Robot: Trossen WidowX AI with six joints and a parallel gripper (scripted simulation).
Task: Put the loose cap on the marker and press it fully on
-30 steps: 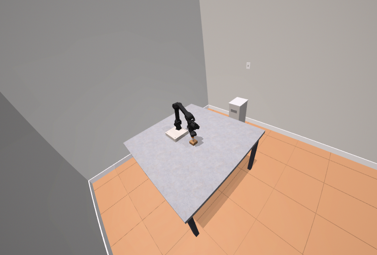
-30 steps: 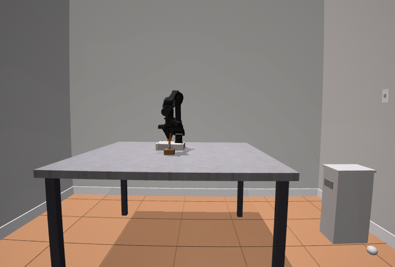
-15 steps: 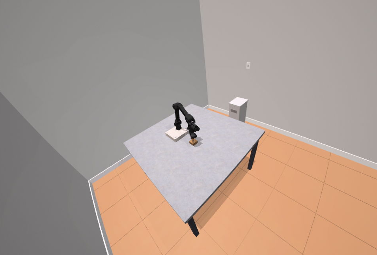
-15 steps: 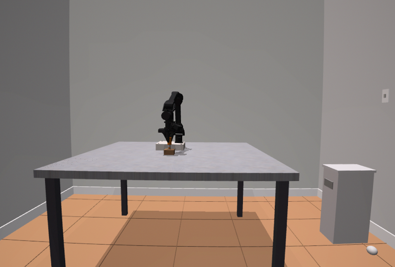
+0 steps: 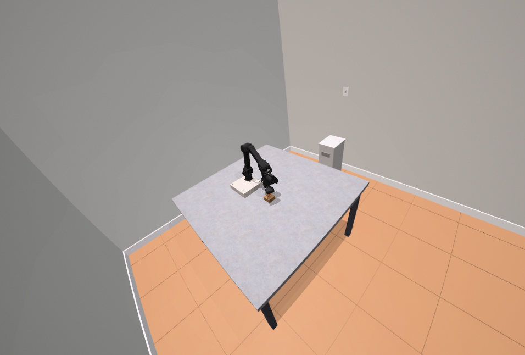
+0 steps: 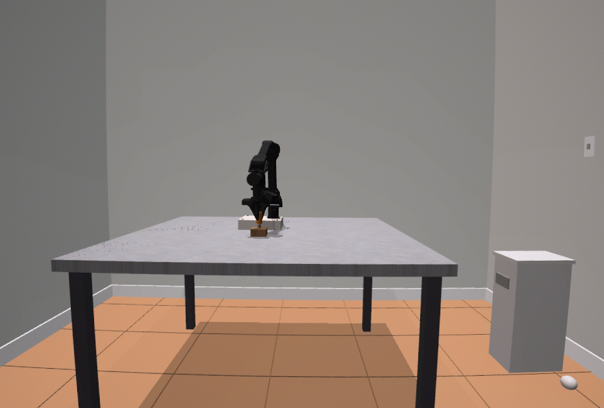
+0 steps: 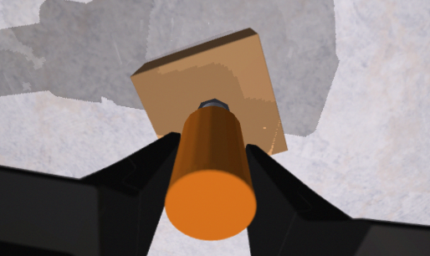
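the jaws are clamped on the orange cap [image 7: 211, 171], one black finger [image 7: 138, 183] pressed against each side of it, seen from the wrist view looking straight down the cap's closed end. the cap sits over the marker [image 7: 213, 104], of which only a short grey collar shows past the cap's far rim, right above the top face of the holder block [image 7: 234, 83]. whether the cap is pushed fully home cannot be told from here. the holder block is a tan, square-topped piece standing on the mottled grey tabletop [image 7: 376, 112], partly inside the dark shadow cast by the arm. in the exterior view the arm [image 6: 263, 177] folds up from its white base plate [image 6: 245, 223] and bends down so that the jaws [image 6: 259, 217] point at the block [image 6: 258, 232], with the cap [image 6: 259, 217] showing as a thin orange upright piece between the black gripper body and the brown block; the marker itself is too small to make out there. the block stands just in front of the base plate, near the middle of the tabletop [image 6: 341, 245]. the top view shows the same layout: arm [image 5: 257, 163] leaning over the block [image 5: 269, 197], which lies just beside the corner of the base plate [image 5: 242, 187]. a pale grey cabinet [image 6: 529, 307] stands on the tiled floor to the side of the table, and a small white oval object [image 6: 568, 381] lies on the floor near it.
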